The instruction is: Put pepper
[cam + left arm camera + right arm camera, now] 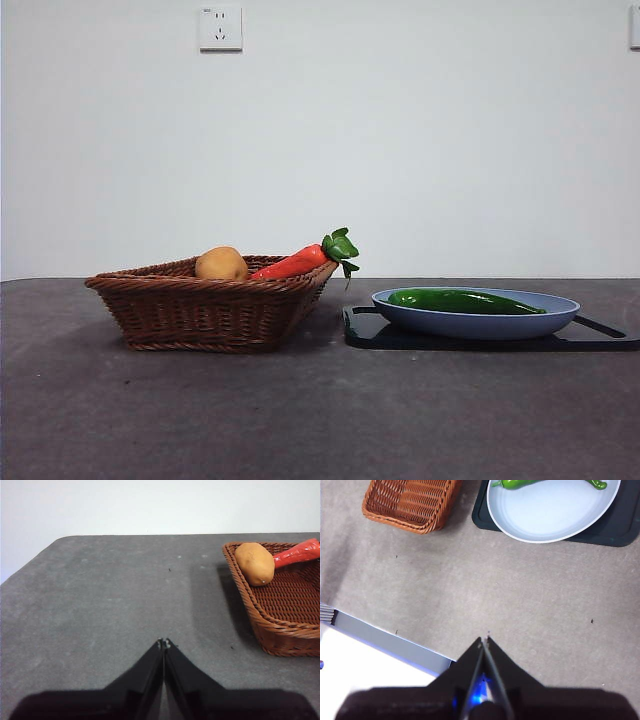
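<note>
Pepper (520,483) in plate (555,520), well apart from right end effector (485,640).

A dark grey, faintly speckled worktop (300,420) is seen stretching level across the scene, backed by a plain white wall. Two things are set directly on it. A brown woven wicker basket (200,310) is placed on the left side as seen from the front. Just beside it, to the right and apart from it, a flat black tray (600,338) is laid on the surface. A rounded corner of the worktop is shown in the left wrist view, and bare grey surface is seen in front of both items.
</note>
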You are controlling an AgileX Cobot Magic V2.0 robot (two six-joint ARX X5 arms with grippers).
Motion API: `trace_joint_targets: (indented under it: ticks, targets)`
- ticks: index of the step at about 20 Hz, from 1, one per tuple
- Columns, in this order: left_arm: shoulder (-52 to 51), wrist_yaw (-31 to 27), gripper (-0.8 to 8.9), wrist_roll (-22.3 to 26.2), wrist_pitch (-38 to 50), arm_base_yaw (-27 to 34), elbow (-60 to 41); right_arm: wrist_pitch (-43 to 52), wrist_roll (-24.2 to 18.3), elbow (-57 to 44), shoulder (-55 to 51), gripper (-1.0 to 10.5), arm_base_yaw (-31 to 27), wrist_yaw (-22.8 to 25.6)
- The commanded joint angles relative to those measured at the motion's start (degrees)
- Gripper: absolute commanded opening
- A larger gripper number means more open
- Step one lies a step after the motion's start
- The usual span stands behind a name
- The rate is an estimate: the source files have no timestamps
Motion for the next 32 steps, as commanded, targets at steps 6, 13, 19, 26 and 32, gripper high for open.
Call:
trace_joint_targets:
  ticks: [6, 13, 19, 26, 32]
  targets:
    - [-0.17, 0.02, 0.08, -0.37, 1.09, 0.26, -0.57, 0.48, 0.35, 1.05, 0.35, 0.1, 0.04, 0.02]
    - [-0.17, 0.02, 0.08, -0.37, 1.09, 0.26, -0.57, 0.85, -1.2, 1.05, 0.35, 0.1, 0.04, 0.02]
    - [-0.17, 0.02, 0.08, -0.35, 1.11, 0.26, -0.57, 24.55, 0.63, -5.46, -8.96, 0.1, -4.31, -0.17]
    - [-0.17, 0.02, 0.08, -0.35, 1.11, 0.26, -0.57, 58.01, 3.15, -37.18, -29.88, 0.1, -7.19, 6.49]
    - [-0.17, 0.02, 0.08, -0.35, 1.11, 0.26, -0.57, 67.47, 5.51, -51.52, -39.82, 0.1, -5.35, 11.13]
